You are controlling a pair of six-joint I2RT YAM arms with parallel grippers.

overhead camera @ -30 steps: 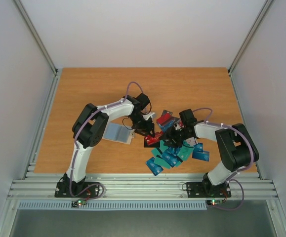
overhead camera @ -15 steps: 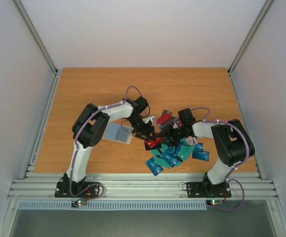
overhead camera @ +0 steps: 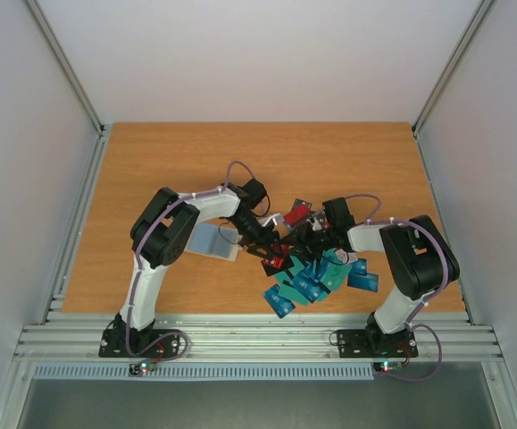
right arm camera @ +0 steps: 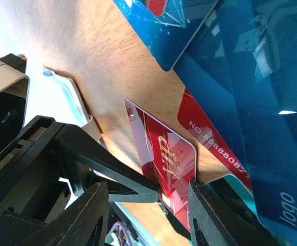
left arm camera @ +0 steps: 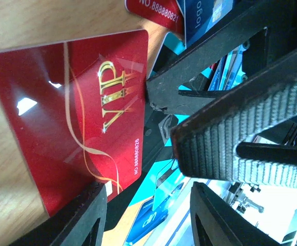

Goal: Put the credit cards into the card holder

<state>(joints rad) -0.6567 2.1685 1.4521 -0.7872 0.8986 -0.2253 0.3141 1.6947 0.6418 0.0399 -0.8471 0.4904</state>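
Since the credit cards (overhead camera: 316,275) are thin, stiff, light and slick, each probably needs an edge tipped off the bench (overhead camera: 151,161) and pinched. The left claw (left arm camera: 147,200) and right claw (right arm camera: 145,202) are both spread at a red VIP card (left arm camera: 71,113), neither visibly pinching it. One card holder (overhead camera: 215,241) lies left of the pile; the overlapping cards number over a dozen, exact count unclear.

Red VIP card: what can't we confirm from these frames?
- Grip on red VIP card: too small in the top view; in the wrist views its lower end runs behind the end effector fingers.
- Card holder: in the top view the left arm covers one edge, and the sleeves are too small.
- Credit cards: overlapping, uncountable.
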